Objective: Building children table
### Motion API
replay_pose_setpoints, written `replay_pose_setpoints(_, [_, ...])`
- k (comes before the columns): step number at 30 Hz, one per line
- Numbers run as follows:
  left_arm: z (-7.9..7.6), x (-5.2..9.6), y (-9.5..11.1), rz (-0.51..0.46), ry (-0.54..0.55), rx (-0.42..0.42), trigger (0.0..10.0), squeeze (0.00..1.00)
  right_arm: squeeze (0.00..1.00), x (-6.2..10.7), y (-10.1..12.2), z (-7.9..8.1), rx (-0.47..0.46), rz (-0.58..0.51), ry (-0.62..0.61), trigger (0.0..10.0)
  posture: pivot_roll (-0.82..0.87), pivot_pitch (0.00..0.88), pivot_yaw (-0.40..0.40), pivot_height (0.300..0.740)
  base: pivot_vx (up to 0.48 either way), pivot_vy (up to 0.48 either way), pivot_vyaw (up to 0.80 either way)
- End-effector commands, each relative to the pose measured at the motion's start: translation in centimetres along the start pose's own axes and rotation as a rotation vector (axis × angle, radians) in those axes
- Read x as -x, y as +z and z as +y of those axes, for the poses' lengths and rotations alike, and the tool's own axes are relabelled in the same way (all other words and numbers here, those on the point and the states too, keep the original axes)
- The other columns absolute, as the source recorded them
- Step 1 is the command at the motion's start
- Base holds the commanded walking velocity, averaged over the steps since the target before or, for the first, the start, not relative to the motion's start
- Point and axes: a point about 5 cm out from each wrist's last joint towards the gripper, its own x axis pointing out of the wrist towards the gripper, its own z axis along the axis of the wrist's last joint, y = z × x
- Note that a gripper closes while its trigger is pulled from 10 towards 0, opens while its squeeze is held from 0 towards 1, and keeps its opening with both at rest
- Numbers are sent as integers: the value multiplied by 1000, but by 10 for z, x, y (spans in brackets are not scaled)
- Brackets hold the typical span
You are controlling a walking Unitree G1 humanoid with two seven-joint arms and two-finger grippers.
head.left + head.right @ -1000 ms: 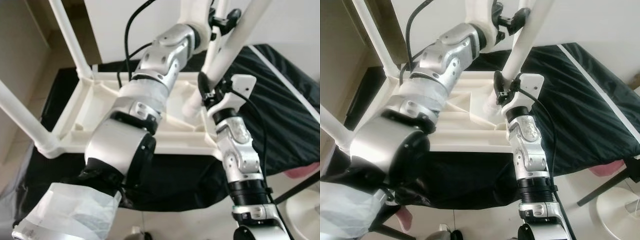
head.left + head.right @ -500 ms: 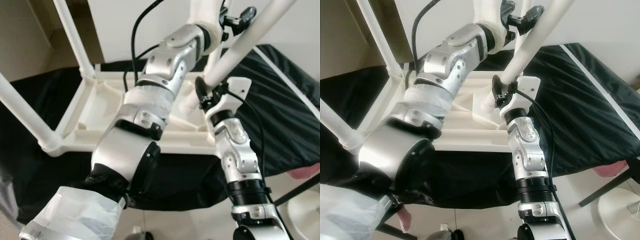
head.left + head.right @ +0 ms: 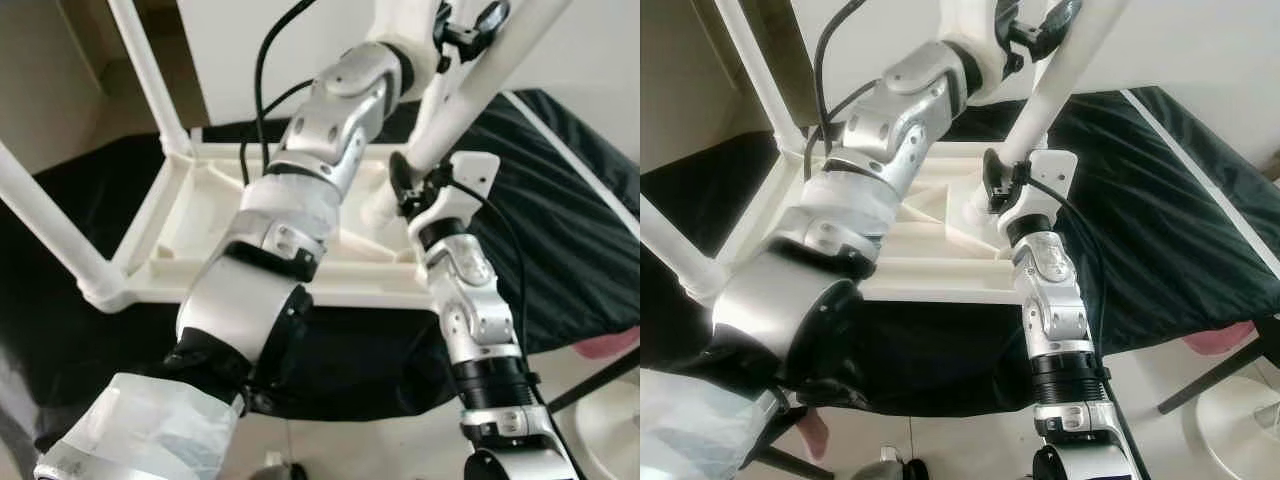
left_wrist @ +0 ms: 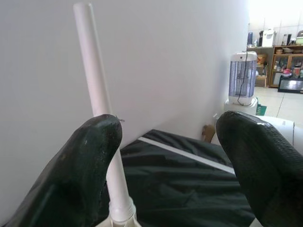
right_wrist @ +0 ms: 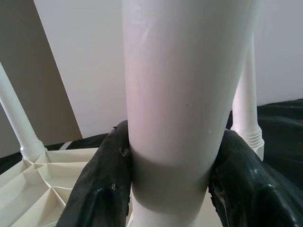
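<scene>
The white plastic table (image 3: 200, 215) lies upside down on a black cloth (image 3: 570, 220), its legs pointing up. My right gripper (image 3: 405, 185) is shut on a loose leg near its lower end. In the right wrist view that leg (image 5: 180, 94) sits clamped between both fingers (image 5: 106, 184). My left arm reaches up and across, and its gripper (image 3: 470, 18) is beside the same leg higher up. In the left wrist view the left gripper (image 4: 165, 142) is open with nothing between its fingers (image 4: 80, 175), and another thin leg (image 4: 97, 94) stands beyond them.
Two more legs rise at the left (image 3: 50, 225) and back left (image 3: 150, 80). A white wall stands behind the table. A round white base (image 3: 610, 420) and a pink object (image 3: 610, 345) are on the floor at the right. A white appliance (image 4: 242, 75) stands further back in the room.
The head view has shifted slightly. My left gripper sits a little higher beside the leg. The right gripper has stayed shut on the leg's lower end.
</scene>
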Motion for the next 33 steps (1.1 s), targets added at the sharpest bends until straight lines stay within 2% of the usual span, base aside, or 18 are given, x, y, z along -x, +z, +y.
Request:
replay_pose_setpoints(1, [2,2,-5,11,19,-12,10000,0,0,-3,12,1,6,-45,0,10000,-43,0,18,740,0,0,0])
replay_pose_setpoints(10, [14,17,-22,1,98,-35,10000,0,0,-1,18,-6,18,-53,-30,10000,-38,0,17,740,0,0,0])
replay_pose_setpoints(14, [26,36,-47,40,143,-47,10000,0,0,3,18,-11,28,-52,-63,10000,-35,0,22,740,0,0,0])
replay_pose_setpoints(17, [29,46,-58,58,159,-38,10000,0,0,5,18,-12,29,-44,-76,10000,-33,0,25,740,0,0,0])
replay_pose_setpoints(20, [29,53,-66,66,158,-46,10000,0,0,6,18,-13,34,-32,-82,10000,-35,1,26,740,0,0,0])
replay_pose_setpoints(27, [22,83,-96,102,183,-3,10000,0,0,9,20,-19,42,-28,-116,10000,-38,15,22,740,0,0,0])
replay_pose_setpoints(33, [14,101,-109,129,181,26,10000,0,0,12,23,-22,69,-21,-128,10000,-38,25,17,740,0,0,0])
